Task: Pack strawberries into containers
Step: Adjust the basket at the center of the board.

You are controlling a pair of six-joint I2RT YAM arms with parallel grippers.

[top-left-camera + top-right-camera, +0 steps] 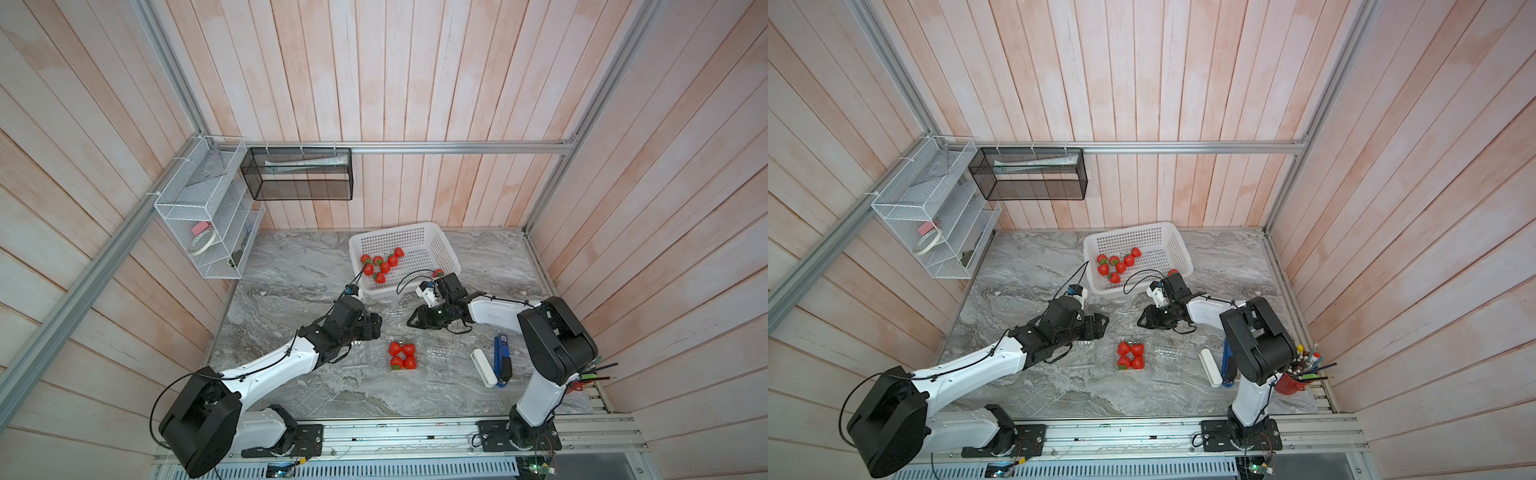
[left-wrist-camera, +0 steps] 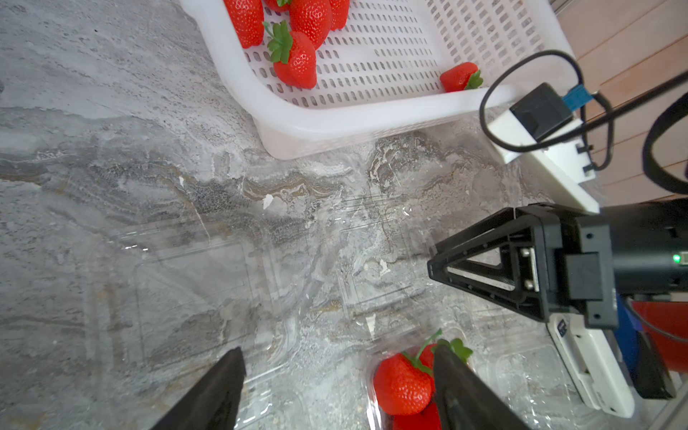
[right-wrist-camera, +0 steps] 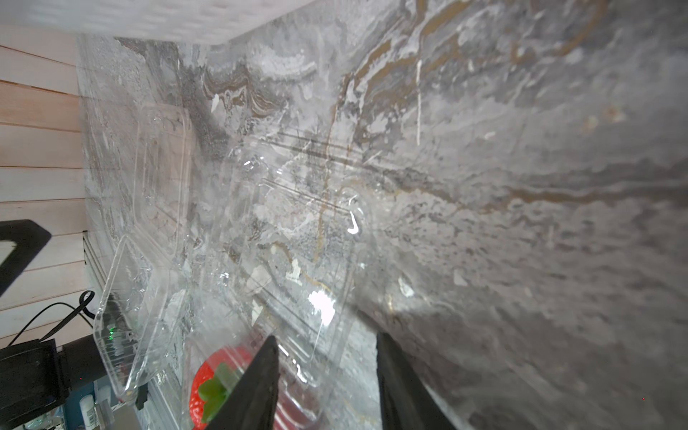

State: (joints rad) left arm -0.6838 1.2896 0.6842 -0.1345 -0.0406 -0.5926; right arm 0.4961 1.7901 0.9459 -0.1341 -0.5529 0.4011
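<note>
Several strawberries (image 1: 380, 265) lie in the white perforated basket (image 1: 446, 249), one apart (image 1: 437, 273) near its front corner. More strawberries (image 1: 402, 355) fill a clear container in front of both arms. An empty clear container (image 2: 197, 290) lies flat on the marble; another (image 1: 440, 353) sits to the right of the filled one. My left gripper (image 2: 338, 350) is open and empty, just left of the filled container's strawberry (image 2: 400, 387). My right gripper (image 3: 327, 335) is open above clear plastic (image 3: 298, 223), with a strawberry (image 3: 208, 387) beside one finger. The two grippers (image 1: 375, 326) (image 1: 411, 322) face each other.
A white oblong device (image 1: 484, 368) and a blue-black one (image 1: 501, 361) lie right of the containers. A red pencil cup (image 1: 1289, 382) stands behind the right arm's base. Wire racks (image 1: 208, 216) hang on the left wall.
</note>
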